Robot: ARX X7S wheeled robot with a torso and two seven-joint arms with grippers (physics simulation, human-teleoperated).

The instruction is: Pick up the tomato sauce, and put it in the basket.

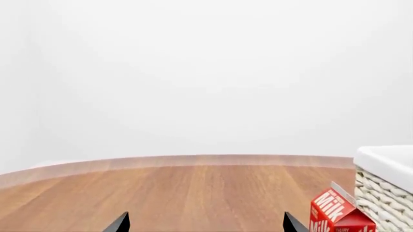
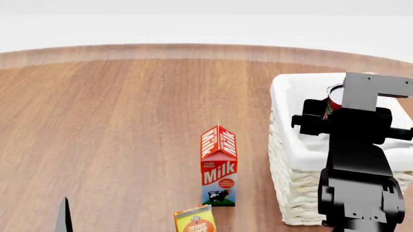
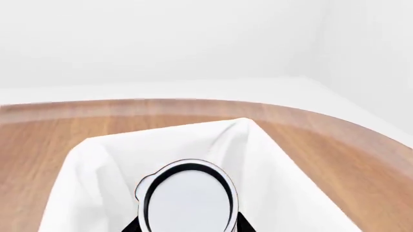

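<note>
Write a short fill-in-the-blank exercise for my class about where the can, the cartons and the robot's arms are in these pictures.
1. The right gripper holds the tomato sauce above the ____.
2. The carton standing beside the basket is labelled ____.
3. The milk carton stands on the ____ table.
4. The left gripper holds ____ between its jaws.

Missing words: basket; Milk; wooden; nothing

The right arm (image 2: 353, 164) is matte black, built of blocky, angular segments with a flat bracket plate on top. The left tool (image 1: 205, 223) shows two pointed black fingertips (image 1: 120, 223).
</note>
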